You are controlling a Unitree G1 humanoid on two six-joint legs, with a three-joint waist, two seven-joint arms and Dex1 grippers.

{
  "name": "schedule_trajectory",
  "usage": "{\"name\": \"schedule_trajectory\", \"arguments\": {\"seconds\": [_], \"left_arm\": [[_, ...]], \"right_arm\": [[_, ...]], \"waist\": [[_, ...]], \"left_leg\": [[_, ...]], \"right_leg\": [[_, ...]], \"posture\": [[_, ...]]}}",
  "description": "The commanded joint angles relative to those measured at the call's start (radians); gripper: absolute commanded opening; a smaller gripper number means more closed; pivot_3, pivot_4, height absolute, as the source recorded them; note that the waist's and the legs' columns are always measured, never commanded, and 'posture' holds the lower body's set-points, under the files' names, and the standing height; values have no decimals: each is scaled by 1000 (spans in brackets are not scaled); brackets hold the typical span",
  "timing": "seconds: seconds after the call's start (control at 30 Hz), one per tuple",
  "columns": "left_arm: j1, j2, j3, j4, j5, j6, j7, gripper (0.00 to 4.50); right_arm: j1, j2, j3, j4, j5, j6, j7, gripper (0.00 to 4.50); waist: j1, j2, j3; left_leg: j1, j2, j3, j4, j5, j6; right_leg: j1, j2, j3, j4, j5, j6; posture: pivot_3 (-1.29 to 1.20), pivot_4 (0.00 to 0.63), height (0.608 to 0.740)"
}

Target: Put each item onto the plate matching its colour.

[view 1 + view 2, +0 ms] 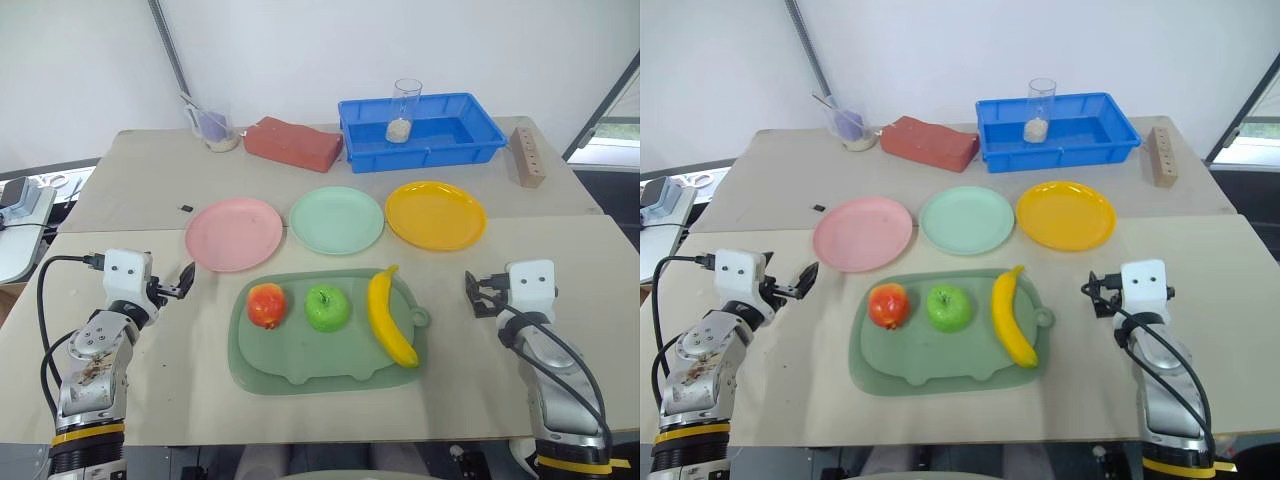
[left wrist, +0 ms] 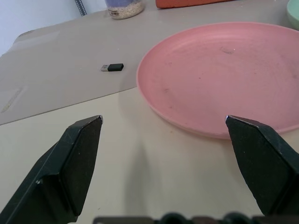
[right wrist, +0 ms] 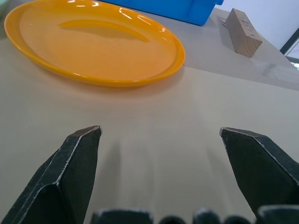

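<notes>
Seen from the head camera: three round flat plastic plates in a row across the beige table (image 1: 560, 330), pink plate (image 1: 234, 233) at left, mint green plate (image 1: 336, 219) in the middle, yellow-orange plate (image 1: 435, 214) at right, all bare. Nearer, on a large rounded green tray with handle tab (image 1: 300, 365): small round red-orange toy apple (image 1: 266, 305), round bright green toy apple (image 1: 326, 307), long curved yellow toy banana (image 1: 389, 317), side by side, apart. Behind the plates: red brick-like block (image 1: 293, 143), blue rectangular bin (image 1: 420, 130) holding a clear glass (image 1: 404, 110), wooden block with holes (image 1: 527, 156). Left gripper (image 1: 180, 282) beside the tray, below the pink plate; right gripper (image 1: 478, 295) on the tray's other side. From the left wrist: black fingers (image 2: 70, 163) spread wide, empty, above bare table, pink plate just ahead, small black stick (image 2: 112, 67) beyond. From the right wrist: fingers (image 3: 70, 168) likewise spread, empty, yellow-orange plate ahead.
</notes>
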Motion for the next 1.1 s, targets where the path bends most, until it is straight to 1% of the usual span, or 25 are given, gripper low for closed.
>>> {"name": "schedule_trajectory", "arguments": {"seconds": [0.03, 0.1, 0.17, 0.23, 0.33, 0.43, 0.57, 0.7, 0.77, 0.9, 0.97, 1.1], "left_arm": [[-10, 20, 26, -34, -28, 2, -8, 4500], [-15, 35, 43, -59, -76, 34, -45, 4500], [-13, 70, 57, -103, -156, 77, -127, 4500], [-10, 128, 53, -142, -220, 121, -221, 4500], [-12, 225, 31, -169, -280, 169, -352, 4500], [-21, 291, 10, -189, -318, 179, -450, 4500], [-39, 391, -39, -249, -378, 212, -615, 4500], [-24, 458, -97, -285, -364, 179, -731, 4500], [-18, 471, -127, -285, -338, 147, -762, 4500], [-48, 422, -220, -226, -249, 46, -758, 4500], [-64, 389, -264, -179, -195, -11, -745, 4500], [-75, 341, -325, -113, -136, -81, -747, 4500]], "right_arm": [[-19, -11, -13, -33, 3, -25, 2, 4484], [-50, -32, -21, -19, 17, -21, 24, 4484], [-87, -62, -17, -15, 46, -10, 77, 4484], [-131, -104, 2, -15, 111, 6, 184, 4484], [-196, -173, 42, -32, 254, 25, 406, 4484], [-240, -241, 74, -52, 358, 56, 569, 4484], [-334, -342, 116, -119, 539, 187, 761, 4484], [-429, -404, 150, -184, 661, 289, 848, 4484], [-463, -421, 169, -201, 686, 313, 868, 4484], [-527, -441, 201, -240, 745, 374, 887, 4484], [-550, -452, 211, -254, 755, 399, 878, 4484], [-578, -456, 206, -283, 803, 447, 846, 4484]], "waist": [[0, 0, 0], [0, 0, 0], [-3, 0, 0], [-6, -1, 0], [-12, -1, 0], [-17, -1, 0], [-18, -1, 1], [-20, -1, 1], [-21, -1, 1], [-20, -1, 1], [-17, -1, 1], [-14, -1, 1]], "left_leg": [[0, 0, 0, 0, 0, 0], [0, 0, 0, 0, 0, 0], [0, 0, 0, 0, 0, 0], [-1, 0, 0, 0, 0, 0], [0, 1, 0, -1, 0, 0], [0, 1, 1, -1, 0, 0], [-1, 1, 1, -1, 0, 0], [-2, 2, 2, -2, 0, 0], [-1, 2, 3, -3, 0, 0], [-2, 2, 4, -5, 0, 0], [-2, 2, 5, -5, 0, 0], [-2, 2, 5, -5, 0, 0]], "right_leg": [[0, 0, 0, 0, 0, 0], [0, 0, 0, 0, 0, 0], [-1, 0, 0, 0, 0, 0], [-1, 0, 0, 0, 0, 0], [-1, 0, 0, 0, 0, 0], [-1, 0, 0, 0, 0, 0], [-2, 0, 0, -1, 0, 0], [-4, -1, 1, -1, 0, -1], [-6, -1, 1, -1, -1, -1], [-8, -2, 1, -1, -1, -1], [-8, -2, 1, -1, -1, -1], [-8, -2, 1, -1, 0, -1]], "posture": [[0, 150, 740], [0, 150, 740], [0, 150, 740], [0, 150, 740], [0, 150, 740], [0, 150, 740], [0, 150, 740], [0, 150, 740], [0, 150, 740], [0, 150, 740], [0, 150, 740], [0, 150, 740]]}}
